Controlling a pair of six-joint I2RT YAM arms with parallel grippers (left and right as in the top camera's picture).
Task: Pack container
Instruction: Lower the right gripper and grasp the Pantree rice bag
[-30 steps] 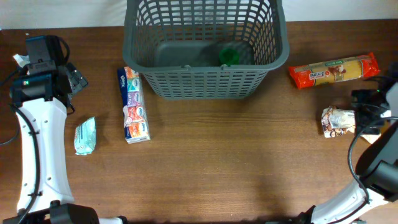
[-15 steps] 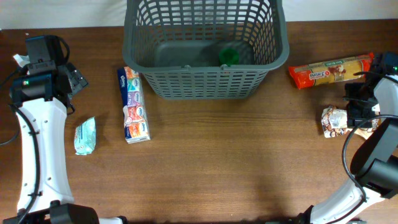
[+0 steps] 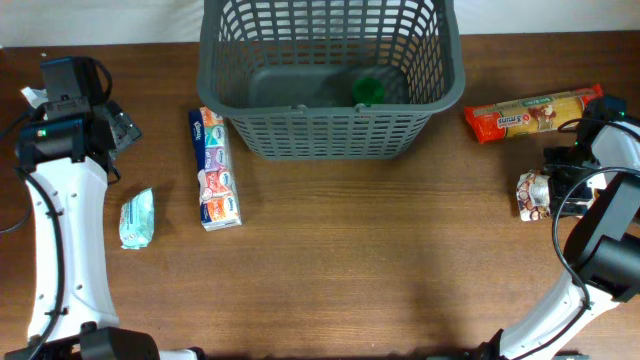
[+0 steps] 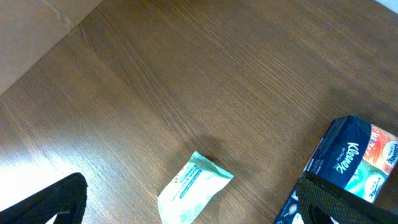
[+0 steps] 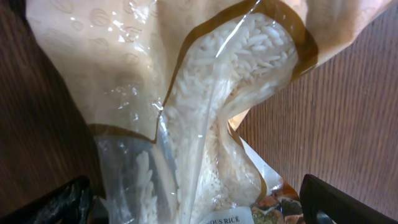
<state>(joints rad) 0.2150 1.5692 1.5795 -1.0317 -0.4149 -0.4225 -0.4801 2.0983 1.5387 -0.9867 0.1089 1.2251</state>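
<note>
The right claw (image 5: 196, 198) hangs spread wide with nothing in it. Right under it, between its two dark fingers, lies the rice bag (image 5: 205, 106). It is slick clear film over loose grains that will slump and shift, so I'd pinch it across the plump middle, not at a flimsy corner. Only the right wrist view shows the grains; from overhead the bag is a crumpled pale lump partly hidden by the arm. Just beyond the claw lies a long orange packet (image 3: 535, 113). Well off to the claw's left stands the container (image 3: 330, 135), at the tabletop's (image 3: 400, 280) far edge, with a small green thing (image 3: 367, 90) inside. It looks stiff and light, likely to skid if knocked, and its solid rim is the place to grip. The left claw (image 4: 183, 202) is likewise open and empty, with a pale wipes pack (image 4: 199, 183) just ahead and a tissue pack (image 4: 351, 162) beside it.
</note>
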